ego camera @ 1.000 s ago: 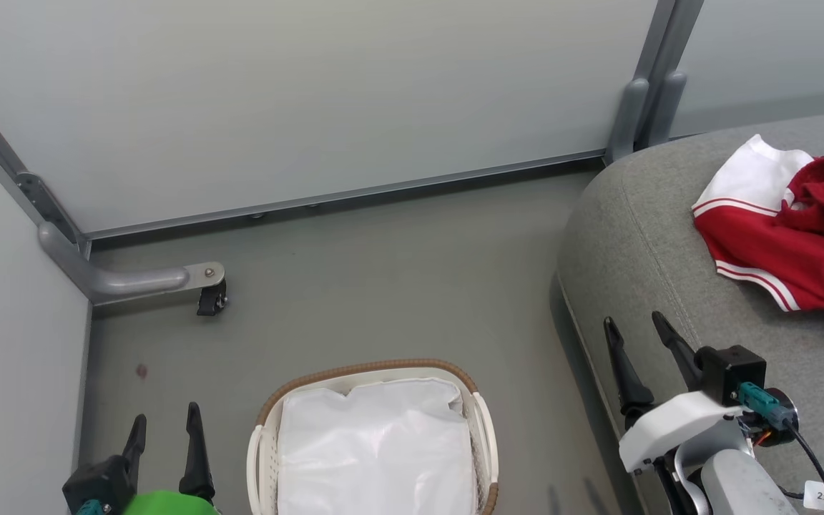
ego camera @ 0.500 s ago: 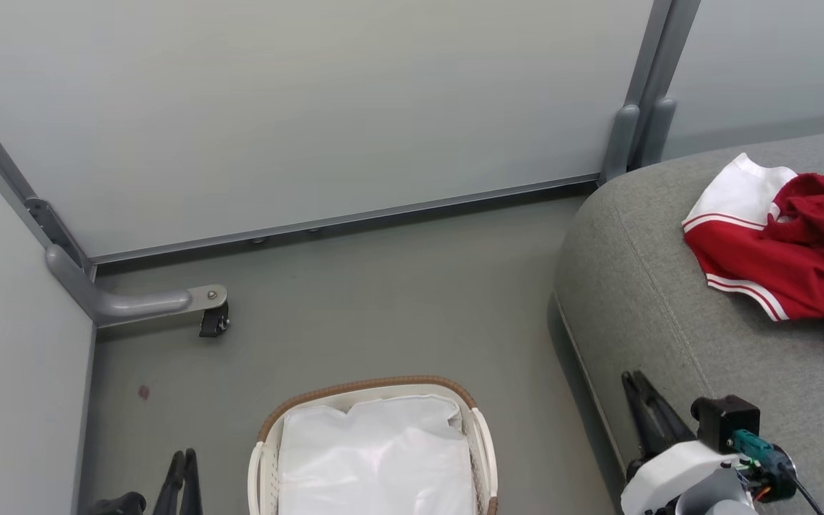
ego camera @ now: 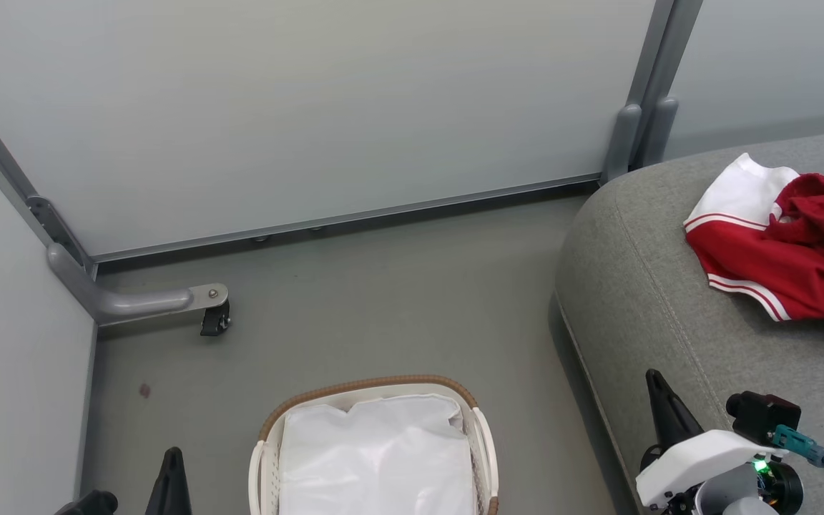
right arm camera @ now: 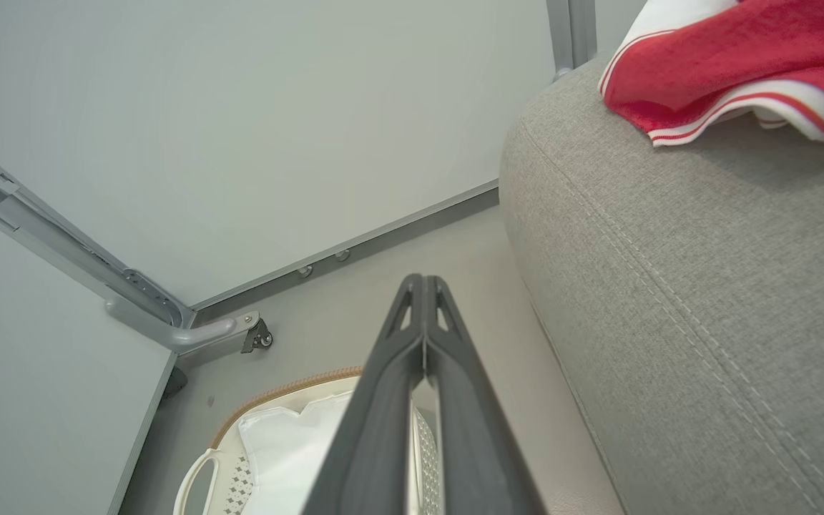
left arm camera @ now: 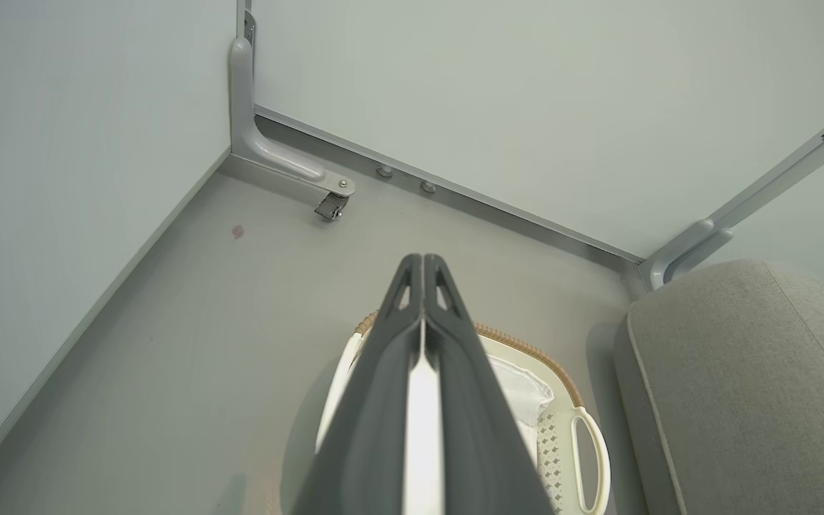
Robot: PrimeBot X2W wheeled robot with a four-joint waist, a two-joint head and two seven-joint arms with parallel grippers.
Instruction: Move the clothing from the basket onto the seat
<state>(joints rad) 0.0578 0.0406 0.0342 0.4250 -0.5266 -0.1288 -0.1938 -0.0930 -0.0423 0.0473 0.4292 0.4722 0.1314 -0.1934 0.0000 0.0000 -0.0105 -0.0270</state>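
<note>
Head view: the red soft garment with white panels [ego camera: 784,265] lies on the light grey woven sofa [ego camera: 641,286], well apart from the left gripper [ego camera: 172,472] and right gripper [ego camera: 662,415]. Left wrist view: left gripper [left arm camera: 423,272] pinched together, empty, near the oval white basket [left arm camera: 591,458]. Right wrist view: right gripper [right arm camera: 423,293] likewise.

Pale grey partition panels [ego camera: 312,107] around a grey floor [ego camera: 383,286].
Curved grey metal foot [ego camera: 133,304] with small black caster [ego camera: 214,320] at 9 o'clock; upright grey metal posts [ego camera: 644,93] at 1 o'clock.
</note>
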